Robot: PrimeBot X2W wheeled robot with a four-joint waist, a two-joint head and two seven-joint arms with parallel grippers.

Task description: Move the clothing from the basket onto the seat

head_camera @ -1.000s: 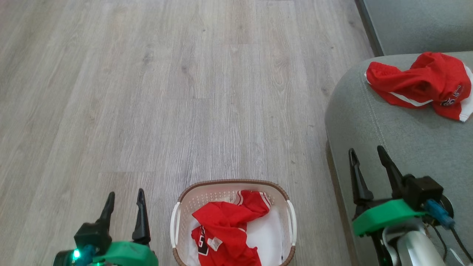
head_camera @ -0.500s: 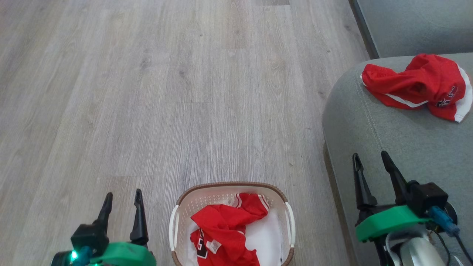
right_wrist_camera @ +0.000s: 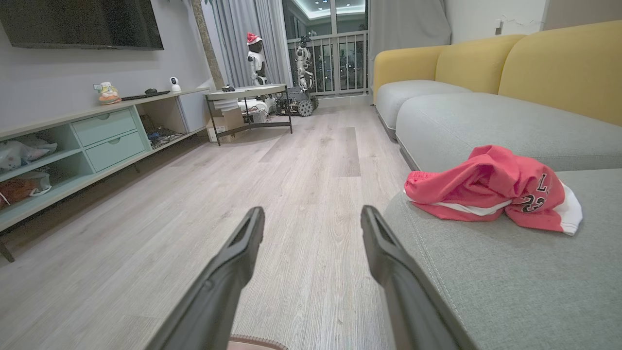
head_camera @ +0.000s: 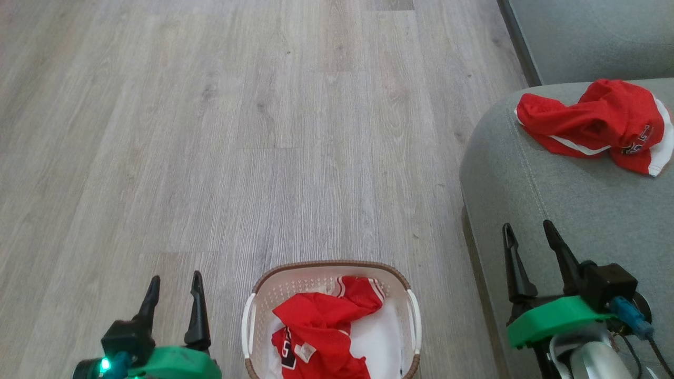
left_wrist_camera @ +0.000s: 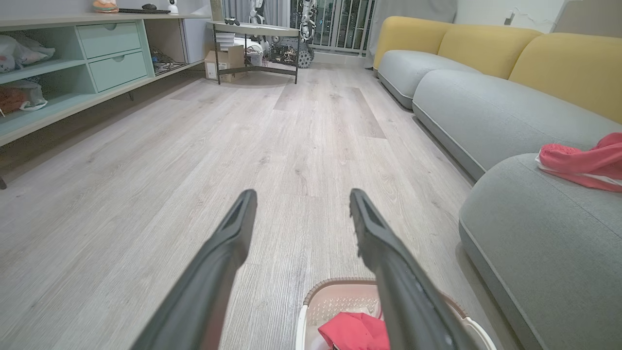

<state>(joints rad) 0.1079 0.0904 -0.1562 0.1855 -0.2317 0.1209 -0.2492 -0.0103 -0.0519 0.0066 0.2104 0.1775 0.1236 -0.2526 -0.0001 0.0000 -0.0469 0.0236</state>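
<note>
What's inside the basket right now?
One crumpled red jersey lies in the basket. Something white shows beneath it, and the basket's near end is cut off by the picture's edge.

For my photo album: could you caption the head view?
Red shorts lie on the grey seat; a red jersey sits in the basket on the floor.

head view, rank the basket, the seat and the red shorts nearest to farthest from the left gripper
1. basket: on the floor, just right of the left gripper.
2. seat: farther right, past the basket.
3. red shorts: far upper right, lying on the seat.
</note>
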